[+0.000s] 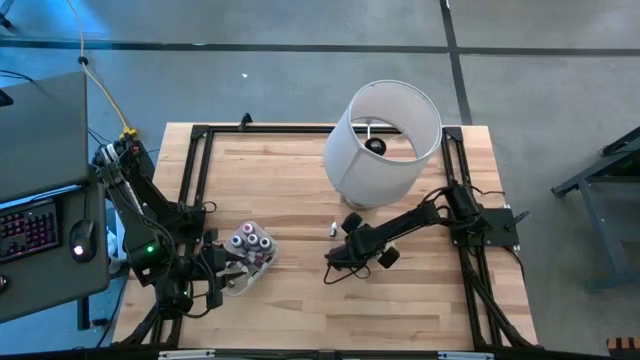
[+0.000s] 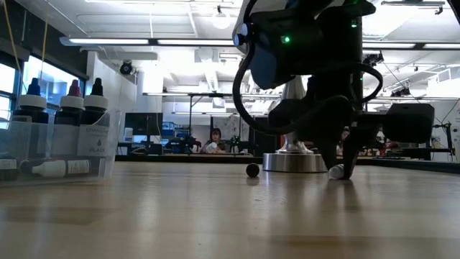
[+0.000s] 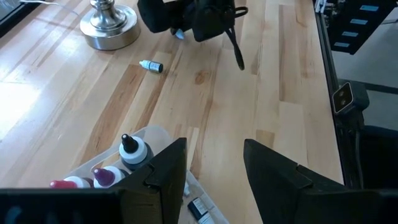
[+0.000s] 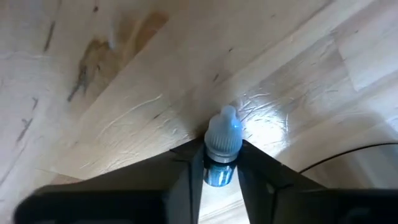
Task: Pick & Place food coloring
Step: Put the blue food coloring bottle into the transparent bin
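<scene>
Right gripper (image 4: 221,163): down at the table (image 1: 300,170), tips touching or nearly touching the wood. Jaws narrow, pinched on a bottle (image 4: 222,146) with a pale blue cap. It lies on its side between my two fingers (image 4: 183,171), cap poking out past the tips. Low view shows the same: my fingertips on the tabletop with something whitish (image 2: 336,171) at them.

Second bottle (image 3: 151,65) lies on its side on the bare wood, apart from my right jaws, toward the lamp base (image 3: 110,28). Seen from above as a small pale speck (image 1: 331,229) just beside my right wrist. Seen end-on in the low view as a small dark round thing near the base.

Left gripper (image 3: 214,165): held above the table, jaws part open, nothing between them. The tub (image 1: 250,262) is right beside my left jaws, just under and to one side. Several bottles (image 1: 251,241) stand upright in it, caps dark and pink; at least one more lies flat on the tub floor (image 2: 61,167).

Lampshade (image 1: 383,142) stands beyond my right arm, well apart from the tub.

A person (image 2: 214,141) sits in the room behind the table.
</scene>
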You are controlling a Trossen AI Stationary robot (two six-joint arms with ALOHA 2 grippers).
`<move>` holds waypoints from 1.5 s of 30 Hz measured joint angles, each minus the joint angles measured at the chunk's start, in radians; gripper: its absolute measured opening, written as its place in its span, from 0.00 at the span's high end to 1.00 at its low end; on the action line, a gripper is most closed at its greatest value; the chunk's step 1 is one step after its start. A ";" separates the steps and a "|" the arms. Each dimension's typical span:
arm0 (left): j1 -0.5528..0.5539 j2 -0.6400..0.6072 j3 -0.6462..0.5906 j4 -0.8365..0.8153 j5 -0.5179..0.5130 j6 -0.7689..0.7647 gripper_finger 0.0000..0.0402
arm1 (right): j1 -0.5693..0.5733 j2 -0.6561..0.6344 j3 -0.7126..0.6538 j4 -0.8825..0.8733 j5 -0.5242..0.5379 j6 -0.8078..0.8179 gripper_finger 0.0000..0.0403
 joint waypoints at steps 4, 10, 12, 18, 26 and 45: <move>0.000 0.000 0.000 0.000 0.000 0.000 0.61 | 0.028 0.005 0.053 -0.044 -0.019 0.077 0.85; 0.000 0.000 0.000 0.000 -0.002 0.000 0.61 | 0.063 0.004 0.211 0.016 -0.088 0.230 0.79; 0.000 0.000 0.000 0.001 -0.002 0.000 0.61 | 0.070 0.004 0.257 0.133 -0.090 0.253 0.79; 0.000 0.000 0.000 0.001 -0.002 0.000 0.61 | 0.071 0.001 0.222 0.970 -0.122 0.276 0.82; 0.000 0.000 0.000 0.003 -0.009 0.017 0.61 | 0.010 0.095 0.141 1.747 -0.117 0.176 0.80; 0.000 0.000 0.000 0.001 -0.029 0.034 0.61 | -0.052 0.250 0.218 1.622 -0.148 0.363 0.72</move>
